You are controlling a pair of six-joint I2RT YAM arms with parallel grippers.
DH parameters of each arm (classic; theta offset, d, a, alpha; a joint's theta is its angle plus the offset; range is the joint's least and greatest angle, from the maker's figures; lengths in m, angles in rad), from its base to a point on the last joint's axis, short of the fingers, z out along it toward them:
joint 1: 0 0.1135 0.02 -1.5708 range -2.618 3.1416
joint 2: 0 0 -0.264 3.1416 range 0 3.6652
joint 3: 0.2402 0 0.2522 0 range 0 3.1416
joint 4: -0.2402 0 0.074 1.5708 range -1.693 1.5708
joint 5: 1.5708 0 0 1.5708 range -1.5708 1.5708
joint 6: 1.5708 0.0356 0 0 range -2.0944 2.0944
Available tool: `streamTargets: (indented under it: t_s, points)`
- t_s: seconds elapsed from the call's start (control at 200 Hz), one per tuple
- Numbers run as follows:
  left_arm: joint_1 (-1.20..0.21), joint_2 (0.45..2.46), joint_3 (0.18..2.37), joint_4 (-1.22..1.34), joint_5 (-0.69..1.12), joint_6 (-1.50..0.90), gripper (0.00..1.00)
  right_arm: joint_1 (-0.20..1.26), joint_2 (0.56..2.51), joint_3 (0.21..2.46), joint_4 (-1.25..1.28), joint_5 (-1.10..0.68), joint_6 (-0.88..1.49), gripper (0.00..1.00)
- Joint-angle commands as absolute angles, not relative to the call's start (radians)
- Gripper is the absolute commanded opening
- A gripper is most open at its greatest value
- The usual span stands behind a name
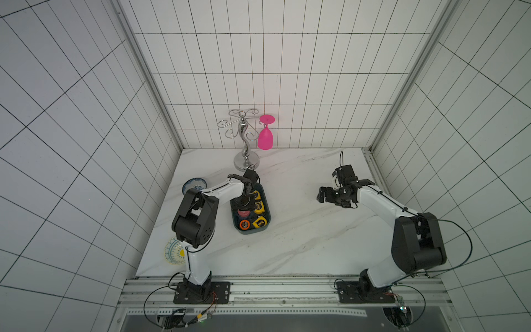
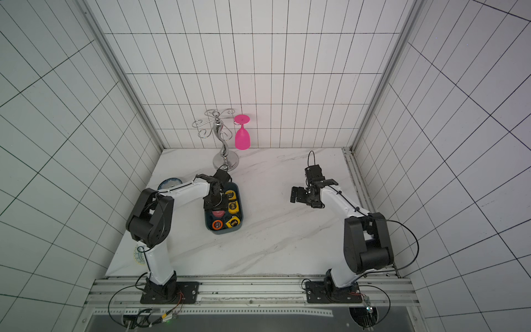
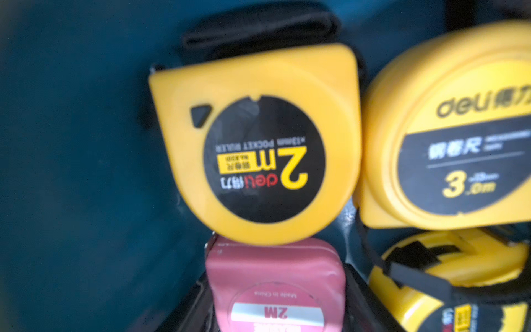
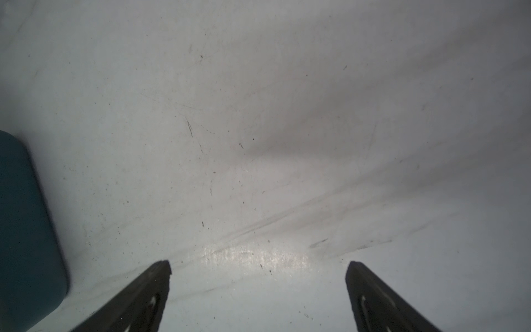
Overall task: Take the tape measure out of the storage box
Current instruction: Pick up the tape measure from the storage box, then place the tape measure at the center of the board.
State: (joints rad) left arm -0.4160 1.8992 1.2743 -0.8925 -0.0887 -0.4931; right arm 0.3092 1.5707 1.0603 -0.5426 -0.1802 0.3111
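Reaching in: left end effector [image 1: 242,205], down inside the storage box [image 1: 253,230]
Pink tape measure [image 3: 275,267]: inside box, beside yellow tape measures [image 3: 255,143], flanked by dark fingers [image 3: 192,313]
Left grip: clamped or not, cannot tell
Right end effector [image 4: 258,264]: released, above counter [image 1: 301,230]

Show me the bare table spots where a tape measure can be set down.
Widest: marble table between storage box and right gripper. Also the strip in front of the box. Crowded: inside the box, and the left edge with blue plate, yellow plate and left arm.

A pink goblet [image 1: 265,139] hangs inverted from the chrome rack [image 1: 244,143].
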Motion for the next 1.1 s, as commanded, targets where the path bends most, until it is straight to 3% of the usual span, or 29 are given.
streamTargets:
  t_s: [0.0,0.655,1.094]
  points:
    - [-0.411,1.838,1.249,-0.936,-0.09,-0.513,0.0,0.321,1.563,1.113,-0.542,-0.206,0.31,0.99]
    - [-0.506,1.462,1.362,-1.033,-0.092,-0.731,0.0,0.515,1.422,1.021,-0.298,-0.327,0.394,0.99]
    - [-0.557,1.433,1.338,-0.76,0.021,-1.01,0.0,0.709,1.38,0.908,0.089,-0.302,0.533,0.99]
